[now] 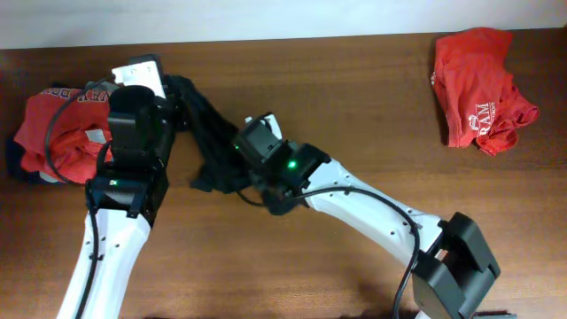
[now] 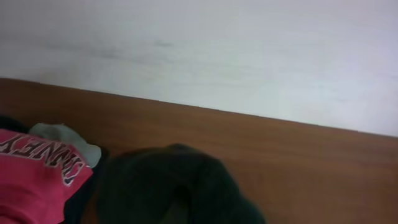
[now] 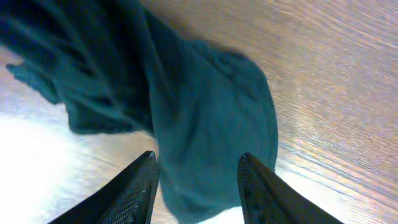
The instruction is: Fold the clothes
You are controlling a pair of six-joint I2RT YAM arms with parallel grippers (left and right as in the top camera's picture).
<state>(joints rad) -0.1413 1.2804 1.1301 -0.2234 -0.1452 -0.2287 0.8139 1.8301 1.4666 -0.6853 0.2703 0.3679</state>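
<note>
The black T-shirt (image 1: 209,133) lies bunched and strung out between my two arms, left of the table's middle. My left gripper (image 1: 177,96) is at the shirt's upper end. In the left wrist view the black cloth (image 2: 168,186) covers the fingers and looks gripped. My right gripper (image 3: 198,167) is open, with its two fingers on either side of a fold of the shirt (image 3: 205,124), which looks teal in that view. In the overhead view the right gripper (image 1: 232,177) is at the shirt's lower end.
A red shirt with white lettering (image 1: 53,128) lies on a pile at the left edge with grey (image 1: 94,136) and navy (image 1: 18,167) cloth. It also shows in the left wrist view (image 2: 31,177). Another red shirt (image 1: 478,84) lies crumpled at the back right.
</note>
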